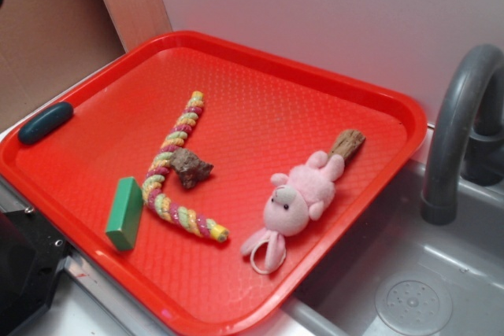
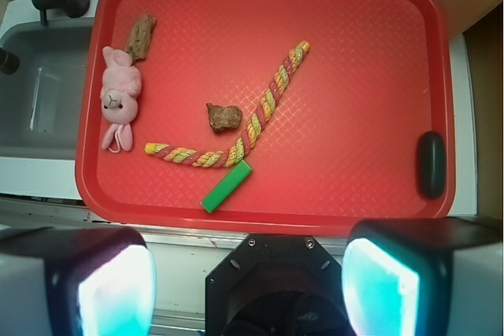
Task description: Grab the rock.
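Red plastic fills the exterior view: the tray sits beside a grey sink, and the rock lies left of centre in the frame, tucked into the crook of the bent striped rope and apparently touching it on its left side. A green block lies lower left of the rope, the pink plush lies to the right with a brown bark-like stick at its far end, and a dark oval object rests on the tray's left rim. From this view I cannot see my gripper at all. In the wrist view the rock sits just left of centre, upper half of the frame, with the rope curving along its right and lower sides. My gripper hangs high above the tray's near edge, its two fingers spread wide at the bottom corners of the frame. To do this well, I judge I should travel forward until the rock is centred between the fingers, turn the wrist so neither finger lands on the rope, then descend and close across the rock's narrower span, since its jagged faces could make it slip.
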Available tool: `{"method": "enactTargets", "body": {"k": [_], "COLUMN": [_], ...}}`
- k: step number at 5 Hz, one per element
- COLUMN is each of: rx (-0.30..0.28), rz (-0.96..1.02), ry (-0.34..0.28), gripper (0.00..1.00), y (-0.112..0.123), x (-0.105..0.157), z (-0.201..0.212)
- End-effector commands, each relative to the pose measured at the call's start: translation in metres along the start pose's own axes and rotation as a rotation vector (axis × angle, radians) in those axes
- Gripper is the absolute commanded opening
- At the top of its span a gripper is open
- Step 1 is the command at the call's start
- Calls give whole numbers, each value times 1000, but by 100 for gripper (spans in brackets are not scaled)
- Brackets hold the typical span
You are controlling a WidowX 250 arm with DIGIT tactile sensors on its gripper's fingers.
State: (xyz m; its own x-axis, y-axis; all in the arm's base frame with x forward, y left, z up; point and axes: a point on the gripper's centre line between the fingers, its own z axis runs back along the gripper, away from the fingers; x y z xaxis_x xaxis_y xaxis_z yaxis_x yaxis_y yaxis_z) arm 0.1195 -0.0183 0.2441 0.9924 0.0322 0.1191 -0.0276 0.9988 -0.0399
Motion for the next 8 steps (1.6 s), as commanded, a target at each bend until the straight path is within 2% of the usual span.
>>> {"method": "enactTargets", "body": {"k": [1,2,3,4,5,6,7,8], "rx": [0,62,40,18,-57,-118,-122,-103], "rz": [0,240,498,765,1034,1236,1300,1346], "ry": [0,-133,-135,-38,37,70,85,107], "gripper": [100,100,100,100,100,100,100,100], "y": [0,10,15,19,9,-5,-16,-19], "x": [0,6,12,23,46,60,80,79], "z": [0,8,6,-6,-24,-53,-107,-150]}}
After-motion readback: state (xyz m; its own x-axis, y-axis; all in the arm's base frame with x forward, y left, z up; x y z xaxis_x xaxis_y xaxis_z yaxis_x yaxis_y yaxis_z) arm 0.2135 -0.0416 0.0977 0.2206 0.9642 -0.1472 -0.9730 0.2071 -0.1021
